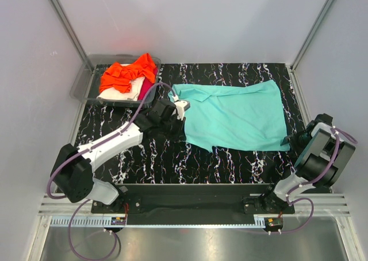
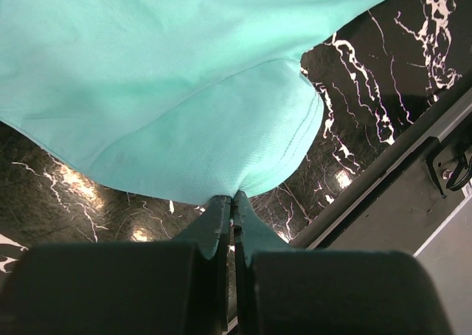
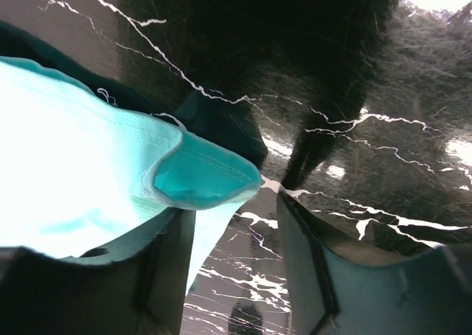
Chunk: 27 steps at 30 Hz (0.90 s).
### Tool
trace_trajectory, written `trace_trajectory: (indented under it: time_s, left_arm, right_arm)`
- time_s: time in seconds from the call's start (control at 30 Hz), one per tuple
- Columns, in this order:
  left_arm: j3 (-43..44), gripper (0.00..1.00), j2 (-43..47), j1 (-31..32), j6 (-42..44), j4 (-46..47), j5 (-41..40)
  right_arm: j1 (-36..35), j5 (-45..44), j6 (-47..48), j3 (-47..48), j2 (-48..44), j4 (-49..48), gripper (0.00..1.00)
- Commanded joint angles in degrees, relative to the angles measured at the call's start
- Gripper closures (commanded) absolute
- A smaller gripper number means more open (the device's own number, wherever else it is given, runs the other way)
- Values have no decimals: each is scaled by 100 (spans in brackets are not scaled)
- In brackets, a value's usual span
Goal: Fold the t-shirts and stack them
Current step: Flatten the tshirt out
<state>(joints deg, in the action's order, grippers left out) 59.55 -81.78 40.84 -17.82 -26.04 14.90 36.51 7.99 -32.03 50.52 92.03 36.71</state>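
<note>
The turquoise-teal t-shirt [image 1: 241, 116] lies spread on the black marbled table [image 1: 167, 163]. My left gripper [image 1: 179, 108] is shut on its left edge; in the left wrist view the cloth [image 2: 192, 91] is pinched between the closed fingertips [image 2: 233, 199] and lifts up from them. My right gripper [image 1: 287, 140] is open at the shirt's near right corner; in the right wrist view that folded corner [image 3: 199, 176] sits by the left finger [image 3: 158, 261], not clamped. Orange [image 1: 129, 72], cream-white [image 1: 137, 88] and magenta-red [image 1: 146, 88] shirts lie piled in the tray.
The grey plastic tray [image 1: 80, 83] stands at the back left corner of the table. White walls close in both sides and the back. A metal rail [image 1: 195, 221] runs along the near edge by the arm bases.
</note>
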Motion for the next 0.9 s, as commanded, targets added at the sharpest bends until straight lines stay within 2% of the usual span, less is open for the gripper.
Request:
trace_trajectory:
  time_s: [0.0,0.13,0.33,0.5,0.6,0.63,0.73,0.83,0.87]
  left_arm:
    - [4,100,355,-41,-2,161,-145]
    - [-22,100,443,-58,-2,187,-215]
    - [-14,100,470,-85,16,214,-198]
    - [-22,100,443,-103,7,257,-154]
    - [-40,100,443,-103,-11,310,-136]
    - [-49,100,435,-103,-11,328,-127]
    - [-49,100,452,-111,-2,328,-110]
    - [-40,100,487,-146,16,337,-118]
    - [-14,100,513,-155,16,319,-118]
  right_arm:
    - [-4,-368,-101,-69,316,-419,47]
    - [-4,-333,-163,45,412,-436,52]
    - [-91,-263,-128,221,553,-454,49]
    - [-162,-333,-145,248,606,-463,53]
    - [-171,-359,-154,239,588,-463,60]
    - [-162,-359,-154,247,579,-463,68]
    - [-171,-351,-154,239,544,-454,75]
    - [-179,-342,-154,248,431,-437,88]
    - [-180,-342,-128,265,378,-410,96]
